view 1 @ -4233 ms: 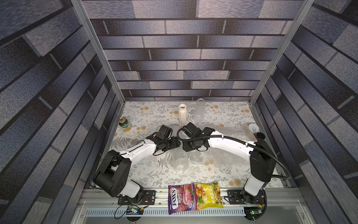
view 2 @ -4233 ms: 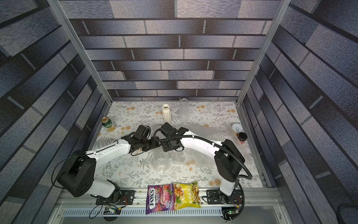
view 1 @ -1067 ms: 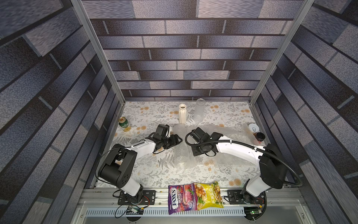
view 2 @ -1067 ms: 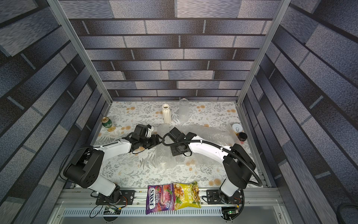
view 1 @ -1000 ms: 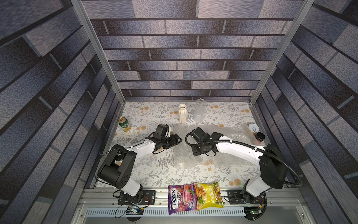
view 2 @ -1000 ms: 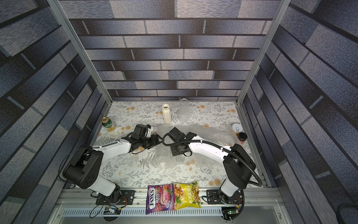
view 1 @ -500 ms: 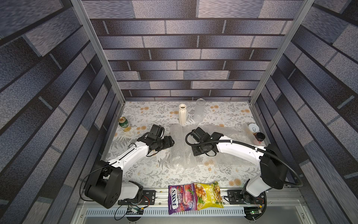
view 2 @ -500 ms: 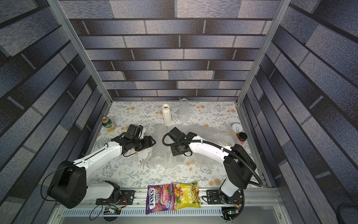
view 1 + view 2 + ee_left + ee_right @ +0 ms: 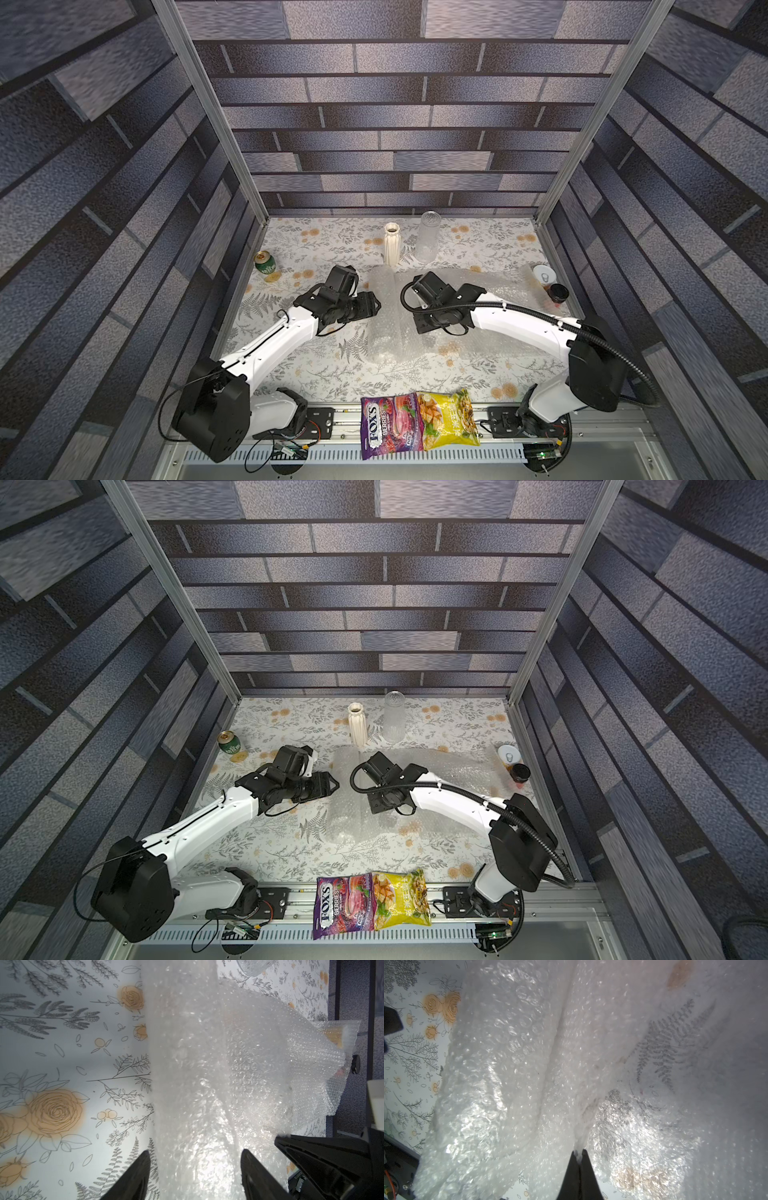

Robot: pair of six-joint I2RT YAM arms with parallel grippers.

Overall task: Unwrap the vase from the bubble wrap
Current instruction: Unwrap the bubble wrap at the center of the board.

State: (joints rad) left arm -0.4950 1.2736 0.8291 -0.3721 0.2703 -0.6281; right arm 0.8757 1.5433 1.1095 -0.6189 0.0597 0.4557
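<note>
The bubble wrap [image 9: 384, 332] lies on the worktop [image 9: 316, 374] directly in front of the cream vase [image 9: 391, 249]. It is a loose roll running away from that vase toward the arm bases, with a flatter sheet trailing off to the vase's right. What is inside the roll cannot be made out through the cloudy layers.

The right tool [image 9: 579, 1152], in front of the cream vase and a little to its right, is pinched tight on a raised fold of the wrap. That grip looks meant to peel a free layer up and away from the roll rather than lift the whole bundle.

The left tool [image 9: 195, 1153] sits in front of the cream vase on its left, level with the roll's flank. Its jaws stand moderately apart with the roll just ahead of them and nothing clamped — probably placed to brace or catch the roll so it doesn't slide along with the pull.

A glass vase [image 9: 429, 243] stands upright just right of the cream vase, behind the wrap and out of the arms' way.
</note>
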